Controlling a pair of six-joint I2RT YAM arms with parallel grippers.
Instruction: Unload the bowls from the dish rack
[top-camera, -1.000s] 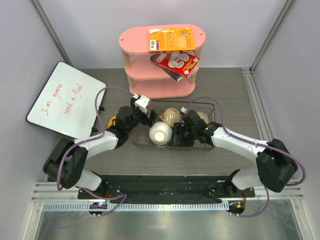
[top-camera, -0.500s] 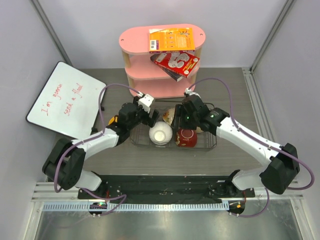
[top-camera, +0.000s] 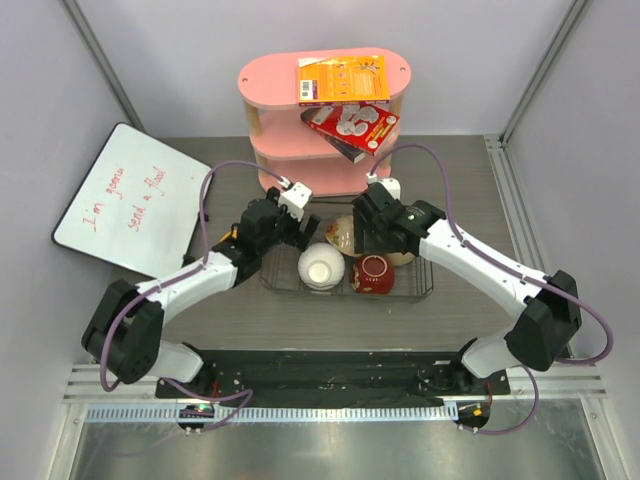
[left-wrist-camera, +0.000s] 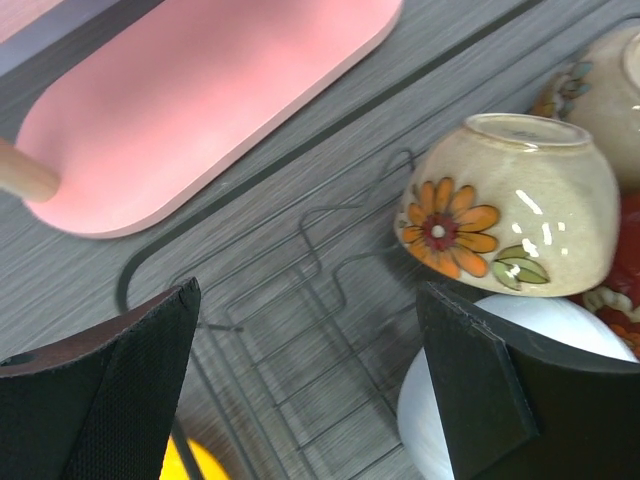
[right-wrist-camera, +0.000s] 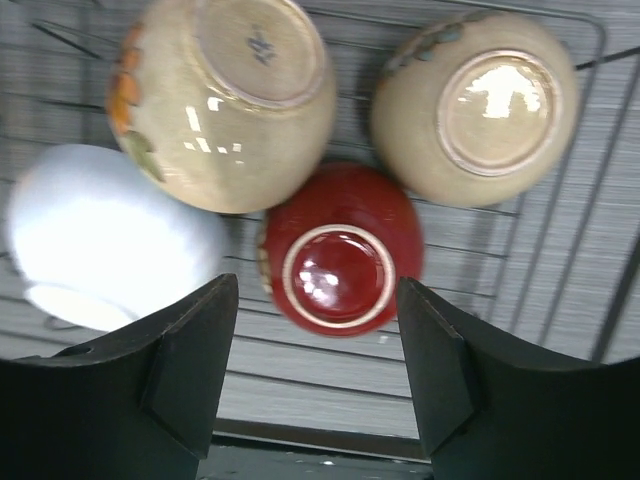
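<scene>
The black wire dish rack (top-camera: 281, 272) holds several upside-down bowls: white (top-camera: 321, 267), dark red (top-camera: 372, 274), flowered beige (top-camera: 340, 236) and a plain beige one (top-camera: 408, 256) half hidden by the right arm. My left gripper (top-camera: 298, 230) hangs open over the rack's empty left end (left-wrist-camera: 300, 290), its right finger next to the white bowl (left-wrist-camera: 425, 405). My right gripper (top-camera: 366, 236) is open above the bowls, holding nothing. In the right wrist view its fingers flank the dark red bowl (right-wrist-camera: 340, 250) from above. A yellow patch (left-wrist-camera: 190, 462) shows just outside the rack.
The pink three-tier shelf (top-camera: 325, 130) stands right behind the rack with boxes (top-camera: 343, 80) on its tiers; its base (left-wrist-camera: 200, 100) is close to my left gripper. A whiteboard (top-camera: 125, 200) lies at the far left.
My right gripper rose off the dark red bowl and drew back toward the shelf, jaws widening; the bowl stays in the rack. The left gripper stayed in place over the rack.
</scene>
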